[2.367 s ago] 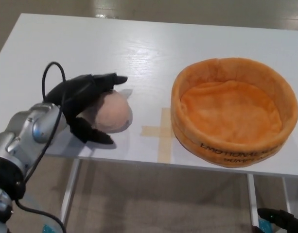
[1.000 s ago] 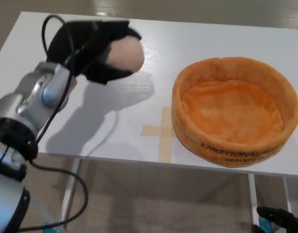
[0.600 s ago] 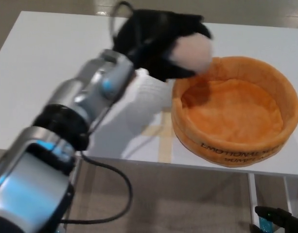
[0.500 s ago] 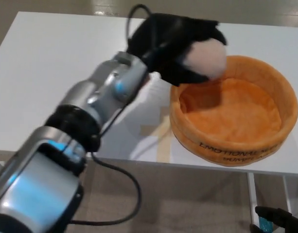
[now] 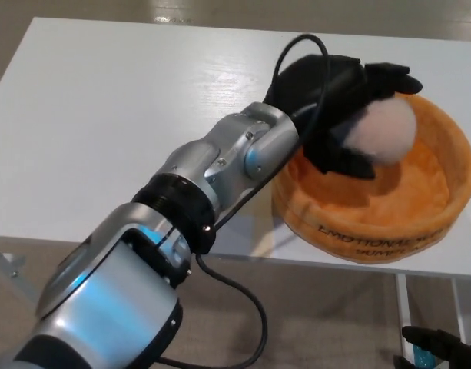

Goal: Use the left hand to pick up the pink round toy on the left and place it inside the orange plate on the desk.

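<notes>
The left hand (image 5: 346, 108) is closed around the pink toy (image 5: 385, 132), with fingers curled over its top and the thumb hooked beneath. The toy is held over the orange plate (image 5: 435, 219), inside the line of its rim, toward the plate's far side. In my judgement the toy is clear of the plate floor or only just meeting it; the view from above does not settle which. This wrap-around grip suits a soft round object that would roll out of a lighter pinch, and the position above the hollow suggests release is the step now in hand.

The plate sits at the near right corner of the desk (image 5: 104, 115), its wall close to the near edge. The left forearm crosses the far left part of the plate's wall and hides it, while the hand and toy hide much of the plate floor. The hand's own cable loops above the wrist.

The printed lettering on the plate's near wall is too small to read with confidence. The right hand (image 5: 442, 350) shows as a dark shape at the lower right, below the desk; its fingers can be made out. The desk's right edge is cut off.
</notes>
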Available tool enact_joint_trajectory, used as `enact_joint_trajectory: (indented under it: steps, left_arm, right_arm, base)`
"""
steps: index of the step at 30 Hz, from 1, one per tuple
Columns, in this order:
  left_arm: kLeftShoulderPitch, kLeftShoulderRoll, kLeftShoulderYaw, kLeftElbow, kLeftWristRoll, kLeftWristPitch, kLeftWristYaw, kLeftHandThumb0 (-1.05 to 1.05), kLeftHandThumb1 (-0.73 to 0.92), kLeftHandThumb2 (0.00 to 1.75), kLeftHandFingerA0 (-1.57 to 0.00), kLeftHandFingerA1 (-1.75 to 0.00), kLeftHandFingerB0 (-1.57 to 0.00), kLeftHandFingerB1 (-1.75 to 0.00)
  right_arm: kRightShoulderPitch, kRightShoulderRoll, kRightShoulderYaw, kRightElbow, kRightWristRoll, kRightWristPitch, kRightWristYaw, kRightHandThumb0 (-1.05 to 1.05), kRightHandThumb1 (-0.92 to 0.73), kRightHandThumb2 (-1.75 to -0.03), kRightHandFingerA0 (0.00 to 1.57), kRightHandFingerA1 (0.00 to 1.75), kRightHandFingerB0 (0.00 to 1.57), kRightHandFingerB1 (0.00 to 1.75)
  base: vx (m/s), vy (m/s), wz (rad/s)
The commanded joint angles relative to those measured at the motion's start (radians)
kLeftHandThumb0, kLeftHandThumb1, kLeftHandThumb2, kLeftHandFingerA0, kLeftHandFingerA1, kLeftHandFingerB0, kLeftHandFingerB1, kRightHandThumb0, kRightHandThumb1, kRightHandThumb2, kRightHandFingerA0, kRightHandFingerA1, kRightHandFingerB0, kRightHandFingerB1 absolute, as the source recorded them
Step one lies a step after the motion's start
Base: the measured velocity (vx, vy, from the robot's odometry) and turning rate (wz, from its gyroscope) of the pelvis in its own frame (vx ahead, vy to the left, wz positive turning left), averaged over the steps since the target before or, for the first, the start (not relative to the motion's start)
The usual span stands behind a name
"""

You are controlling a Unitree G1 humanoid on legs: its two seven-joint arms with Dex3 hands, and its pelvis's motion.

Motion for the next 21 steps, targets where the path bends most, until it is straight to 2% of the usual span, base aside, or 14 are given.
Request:
enact_joint_trajectory:
  steps: [1,11,12,18,19,20,21]
  left_arm:
    - [-0.016,-0.013,-0.019,0.010,0.012,0.080,-0.160,-0.86,0.48,0.91,0.00,0.00,-0.05,-0.10]
    - [-0.045,-0.002,0.005,-0.025,-0.012,0.110,-0.242,-0.83,0.43,0.90,0.00,0.00,0.00,-0.06]
    - [-0.047,0.000,0.014,-0.040,-0.018,0.112,-0.254,-1.02,0.51,0.69,0.00,0.00,0.00,-0.12]
    - [-0.027,0.036,0.046,-0.144,-0.039,0.055,-0.261,-0.96,0.45,0.67,0.00,0.00,0.00,-0.14]
    - [0.000,0.059,0.084,-0.238,-0.076,0.030,-0.261,-0.57,0.37,0.74,0.00,-0.02,0.00,-0.14]
    - [0.008,0.066,0.095,-0.265,-0.086,0.023,-0.262,-0.57,0.37,0.74,0.00,-0.02,0.00,-0.14]
    - [0.020,0.082,0.114,-0.322,-0.101,0.012,-0.269,-0.45,0.32,0.66,0.00,-0.05,-0.03,-0.19]
  right_arm:
    - [0.004,0.006,-0.007,0.003,0.016,0.004,0.014,-0.21,-0.58,-0.57,0.60,0.62,0.58,0.50]
    - [0.001,0.011,-0.010,0.003,0.014,0.007,0.012,-0.21,-0.57,-0.56,0.60,0.63,0.60,0.50]
    - [0.000,0.011,-0.013,0.003,0.017,0.010,0.016,-0.19,-0.57,-0.57,0.58,0.62,0.58,0.49]
    - [0.005,0.010,-0.010,0.003,0.013,0.008,0.017,-0.19,-0.56,-0.56,0.59,0.62,0.59,0.49]
    - [0.005,0.008,-0.011,0.003,0.014,0.008,0.021,-0.19,-0.57,-0.56,0.58,0.61,0.58,0.49]
    - [0.005,0.008,-0.011,0.002,0.015,0.008,0.022,-0.19,-0.57,-0.56,0.58,0.61,0.58,0.49]
    - [0.006,0.007,-0.014,0.002,0.017,0.006,0.023,-0.18,-0.57,-0.56,0.59,0.62,0.59,0.50]
  base:
    - [0.00,0.000,0.00]
    - [0.00,0.000,0.00]
    - [0.00,0.000,0.00]
    - [0.00,0.000,0.00]
    - [0.00,0.000,0.00]
    - [0.00,0.000,0.00]
    - [0.00,0.000,0.00]
